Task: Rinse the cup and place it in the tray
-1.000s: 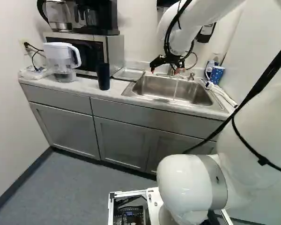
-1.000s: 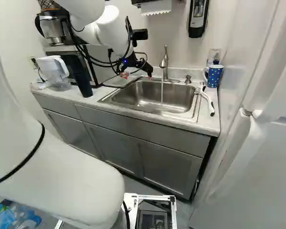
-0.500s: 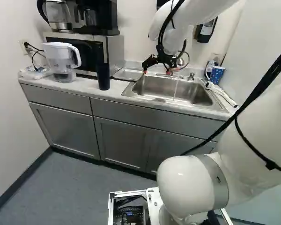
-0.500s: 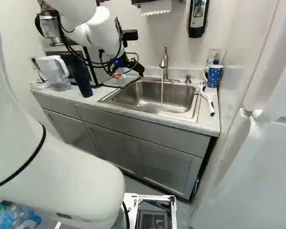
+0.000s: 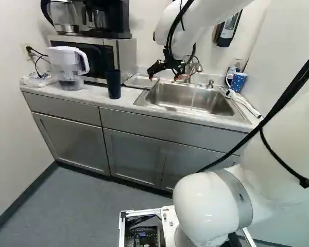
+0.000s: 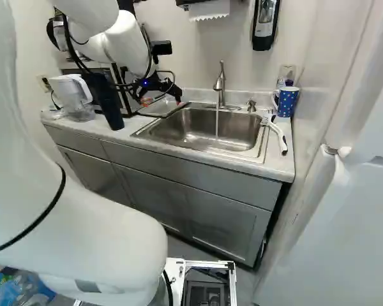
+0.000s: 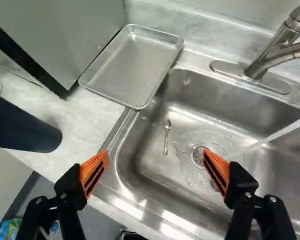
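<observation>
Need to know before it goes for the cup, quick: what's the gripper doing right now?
Gripper: open, fingers wide apart, nothing held between them.

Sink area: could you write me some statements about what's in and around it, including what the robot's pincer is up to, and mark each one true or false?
1. Water is running from the faucet into the sink. True.
2. The pincer is closed around the polka-dot mug. False: the pincer is open and holds nothing; the mug is by the wall at the right of the right base view.
3. A small spoon lies in the sink. True.
4. The dark tumbler stands in the metal tray. False: it stands on the counter.
5. The metal tray is beside the sink. True.
</observation>
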### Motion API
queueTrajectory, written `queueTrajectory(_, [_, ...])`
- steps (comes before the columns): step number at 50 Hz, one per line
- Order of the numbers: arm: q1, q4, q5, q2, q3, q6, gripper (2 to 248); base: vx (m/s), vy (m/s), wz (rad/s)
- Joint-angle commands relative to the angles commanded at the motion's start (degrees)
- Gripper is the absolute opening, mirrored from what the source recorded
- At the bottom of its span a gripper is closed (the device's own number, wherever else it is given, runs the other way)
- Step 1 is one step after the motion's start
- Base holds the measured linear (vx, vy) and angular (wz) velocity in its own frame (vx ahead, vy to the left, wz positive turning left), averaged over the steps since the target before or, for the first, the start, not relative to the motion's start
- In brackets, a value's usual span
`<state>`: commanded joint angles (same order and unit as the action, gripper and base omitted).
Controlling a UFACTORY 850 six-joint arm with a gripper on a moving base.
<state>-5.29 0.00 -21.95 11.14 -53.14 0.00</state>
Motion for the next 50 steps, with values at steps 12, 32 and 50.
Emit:
queueTrajectory(12, [-2.52, 0.00, 0.00, -0.13, -0.12, 0.00, 247, 0.000, 0.000, 0.000])
queueTrajectory(32, [-6.76, 0.00, 0.00, -0.18, -0.17, 0.00, 247, 0.000, 0.000, 0.000])
queueTrajectory(50, [-10.58, 0.00, 0.00, -0.50, -0.46, 0.00, 247, 0.000, 0.000, 0.000])
